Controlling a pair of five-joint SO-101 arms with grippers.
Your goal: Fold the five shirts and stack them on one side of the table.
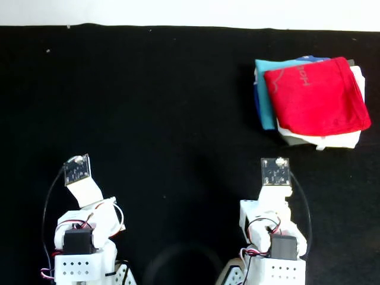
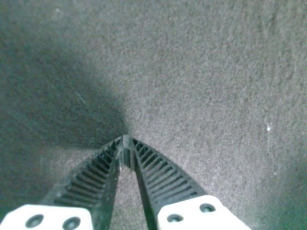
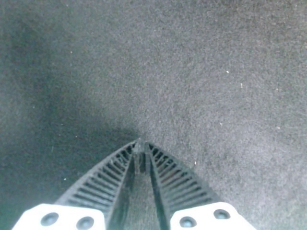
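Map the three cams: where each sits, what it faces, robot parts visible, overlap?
High view: fixed above, looking down on the black table; shirt stack at far right; one arm beside another at the near edge.
Left wrist view: on the left arm's wrist, facing down at the table; own jaws, tips together.
Right wrist view: on the right arm's wrist, facing down at the table; own jaws, tips together.
Shared: all three see the table; both wrist views, shut jaws.

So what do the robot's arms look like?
The arms, one beside the other, are white blocky plastic with black motors, thin red and black wires and a dark little board each. The fingers are black ribbed wedges on white bases.
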